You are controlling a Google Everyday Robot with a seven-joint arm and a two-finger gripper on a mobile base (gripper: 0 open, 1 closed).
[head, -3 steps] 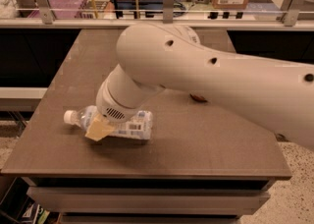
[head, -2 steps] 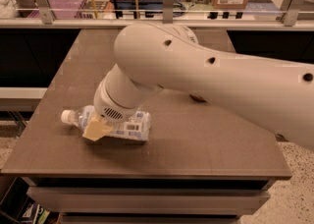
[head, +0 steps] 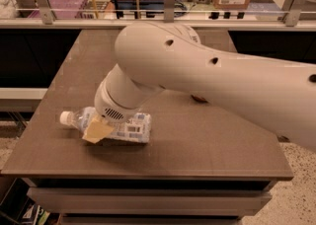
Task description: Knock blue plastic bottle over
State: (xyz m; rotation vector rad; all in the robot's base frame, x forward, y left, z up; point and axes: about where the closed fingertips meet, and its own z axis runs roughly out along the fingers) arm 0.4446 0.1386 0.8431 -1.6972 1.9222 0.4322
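I see the dark brown table (head: 212,145) carrying the blue plastic bottle (head: 132,129), which lies on its side near the front left corner, white cap pointing left. My gripper (head: 98,130) is down over the bottle, close to the cap end. Farther back, a small dark thing (head: 200,99) peeks from under the arm; I cannot tell what it is.

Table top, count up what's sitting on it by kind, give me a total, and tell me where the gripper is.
On the table:
blue plastic bottle: 1, lying on its side, white cap toward the left of the picture
dark object, mostly hidden behind the arm, kind unclear: 1
Total: 2
The gripper is down at the bottle's neck end.
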